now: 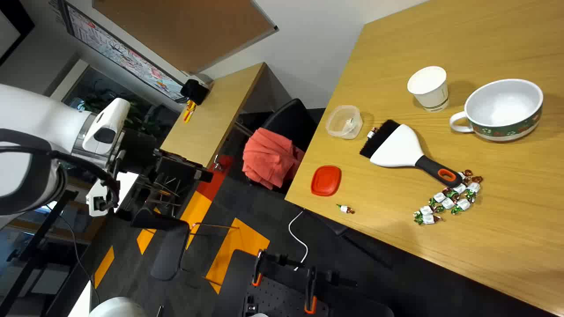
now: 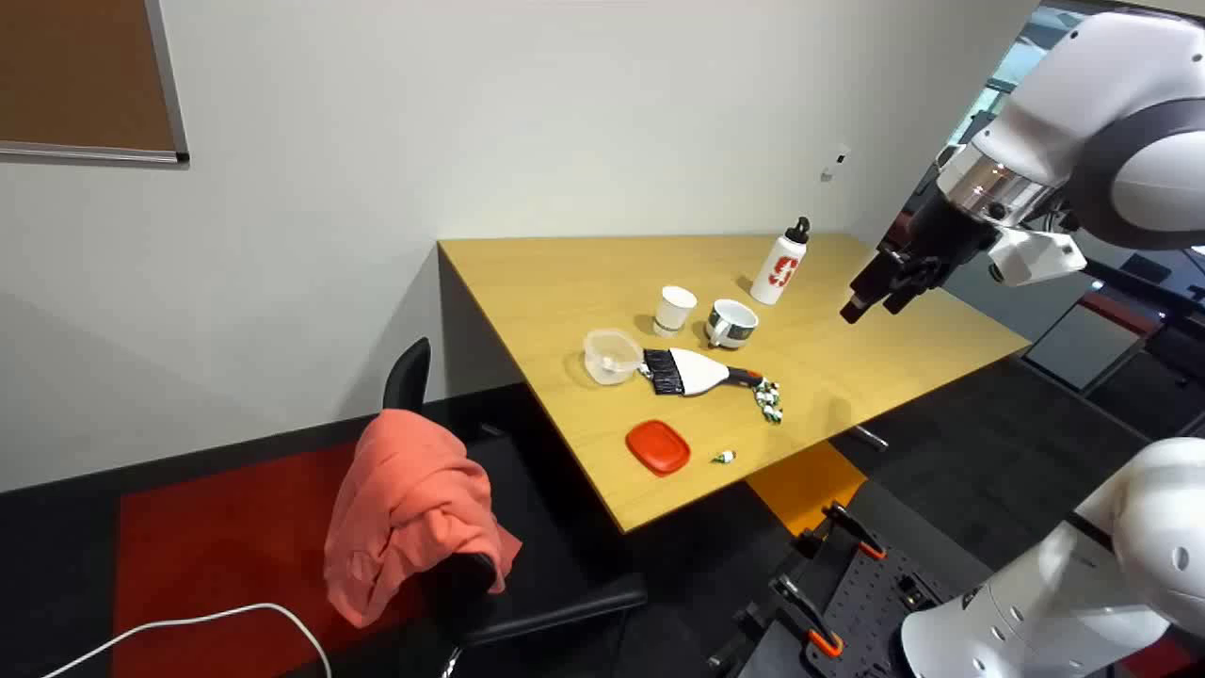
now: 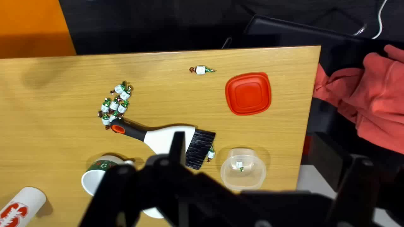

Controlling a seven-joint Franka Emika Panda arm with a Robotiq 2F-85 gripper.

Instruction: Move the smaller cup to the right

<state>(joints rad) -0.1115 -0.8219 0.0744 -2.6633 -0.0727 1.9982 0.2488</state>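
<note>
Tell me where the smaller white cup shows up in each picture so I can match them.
In an exterior view: smaller white cup, upper right.
In an exterior view: smaller white cup, just right of centre.
In the wrist view: smaller white cup, bottom, left of centre, mostly hidden by the gripper.
Shared landmark: the handled mug, near it each time.

Rounded white arm (image 1: 44, 105), black cable (image 1: 66, 157)
</note>
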